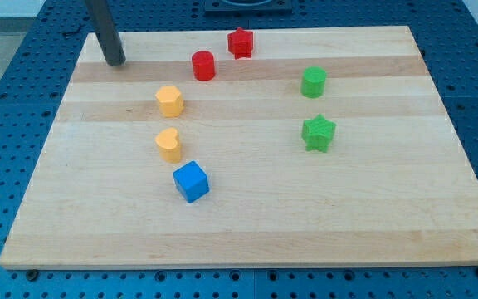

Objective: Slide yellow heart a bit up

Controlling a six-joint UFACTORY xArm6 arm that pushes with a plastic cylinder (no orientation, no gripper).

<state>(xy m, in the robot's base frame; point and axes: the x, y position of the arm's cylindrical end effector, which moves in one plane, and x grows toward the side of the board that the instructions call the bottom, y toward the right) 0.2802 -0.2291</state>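
Yellow heart sits left of centre on the wooden desk, just above the blue cube, while my tip, a bare rod holding nothing, stands well apart toward the view's upper left, above rather than below it.

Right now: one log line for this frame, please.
task: slide yellow heart up | my tip: top left, clear of blocks | above heart: yellow pentagon | below: blue cube | contact: none
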